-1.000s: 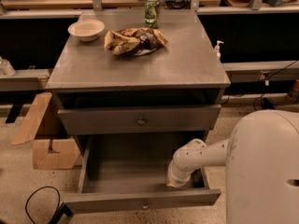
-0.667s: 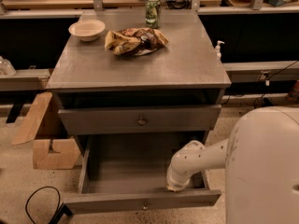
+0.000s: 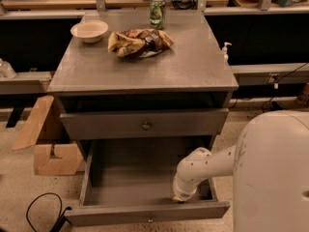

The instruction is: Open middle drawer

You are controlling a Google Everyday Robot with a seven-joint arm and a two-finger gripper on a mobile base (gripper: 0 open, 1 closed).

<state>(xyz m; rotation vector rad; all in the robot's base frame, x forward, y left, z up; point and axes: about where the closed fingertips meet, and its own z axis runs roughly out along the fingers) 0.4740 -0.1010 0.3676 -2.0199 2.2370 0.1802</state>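
Apparently finishing: the middle drawer is standing wide open

Camera view. The gripper (image 3: 185, 195) is hanging at the end of the white arm (image 3: 208, 165), dipping inside the middle drawer (image 3: 135, 178) at its front corner on the robot-body side. The gripper is clenched; whether it is grasping anything thin I cannot tell; its tip is blending into the grey wall behind it. The drawer is lying beneath and beside the gripper, pulled far out of the cabinet, with its bare grey floor showing. Its front panel is running just on the camera side of the gripper. Its small knob (image 3: 149, 220) is sitting on that panel, off toward the side away from the robot's body (image 3: 275, 173), apart from the gripper.

Judging by this, the opening step is looking essentially done. The next move is calling for lifting the gripper straight up out of the drawer, clearing the front panel and side wall without nudging the drawer back in.

Beyond and above the gripper, another drawer (image 3: 101, 124) with its own knob (image 3: 146, 125) is sitting almost closed, a dark gap over it. Farther beyond, a bowl (image 3: 89, 31), a crumpled snack bag (image 3: 139, 41) and a can (image 3: 157, 12) are resting on the cabinet top (image 3: 193, 66).

The robot's body is covering the floor and cabinet side nearest it. The open drawer is hiding anything beneath it, and nothing inside the dark gap is showing.
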